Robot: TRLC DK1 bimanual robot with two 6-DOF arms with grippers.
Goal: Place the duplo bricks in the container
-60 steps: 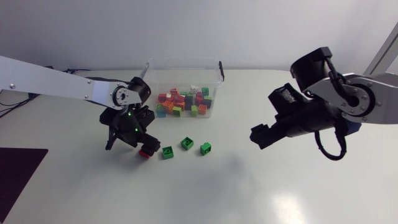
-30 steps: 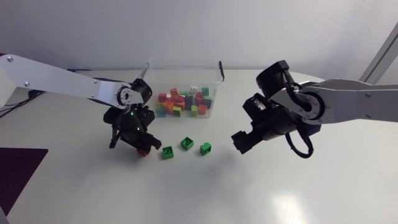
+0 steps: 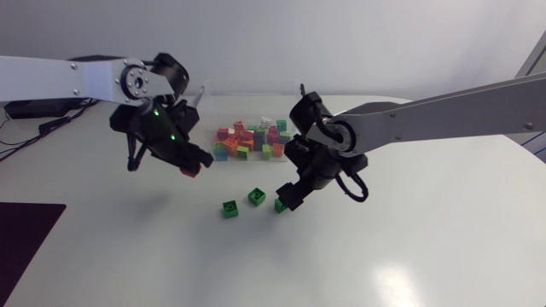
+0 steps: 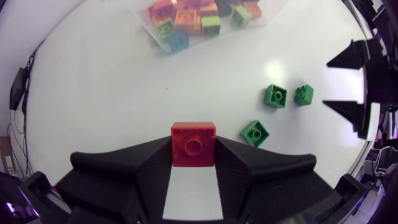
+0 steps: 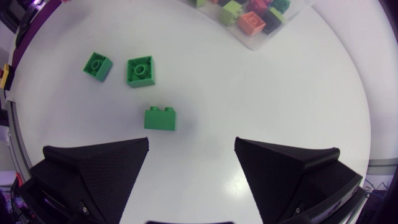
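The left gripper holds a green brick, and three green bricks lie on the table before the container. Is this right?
Not quite. The brick in the left gripper is red, not green; the left wrist view shows it. Three green bricks do lie on the table before the container.

Three bricks [image 3: 256, 196] before the container [image 3: 295, 106]

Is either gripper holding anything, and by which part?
Left gripper holds a red brick by its two opposite side faces; right gripper is open and empty.
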